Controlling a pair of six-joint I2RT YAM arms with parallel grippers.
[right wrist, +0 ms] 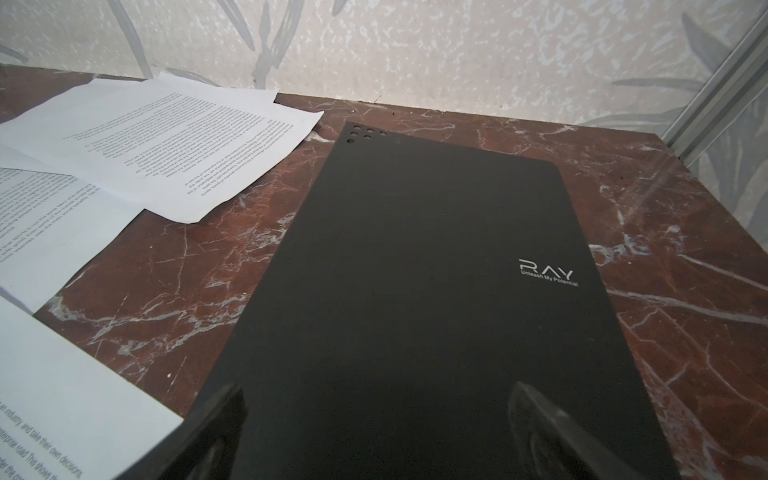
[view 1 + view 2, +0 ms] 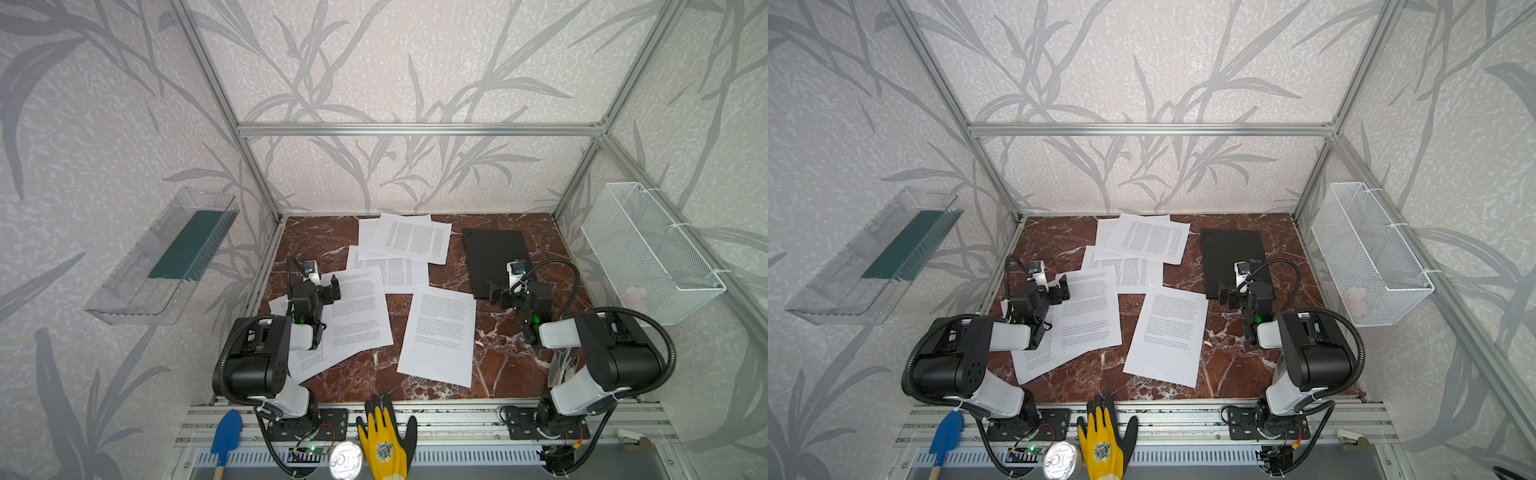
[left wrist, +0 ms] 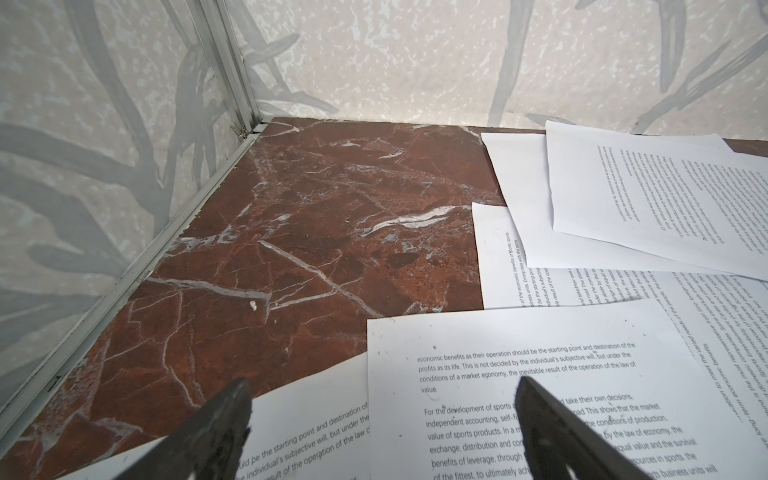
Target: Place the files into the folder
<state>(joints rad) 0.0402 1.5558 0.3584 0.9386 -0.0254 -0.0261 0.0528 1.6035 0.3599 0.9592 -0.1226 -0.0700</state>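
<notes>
The files, several white printed sheets, lie scattered over the red marble table: a pile at the back [image 2: 411, 239], one sheet in the middle [image 2: 438, 332], and overlapping sheets on the left [image 2: 359, 311] [image 3: 519, 365]. The folder [image 2: 492, 257] [image 1: 415, 249], black with "RAY" lettering, lies closed and flat at the back right. My left gripper [image 2: 320, 293] [image 3: 382, 386] hovers open over the left sheets, with nothing between its fingers. Over the folder's near end my right gripper [image 2: 505, 297] [image 1: 378, 395] also stands open and holds nothing.
A clear tray holding a dark green panel [image 2: 183, 249] hangs on the left wall. A white wire basket [image 2: 648, 253] hangs on the right wall. On the front rail lie a yellow glove [image 2: 384, 440], a blue scoop [image 2: 226, 432] and a tin can [image 2: 347, 459].
</notes>
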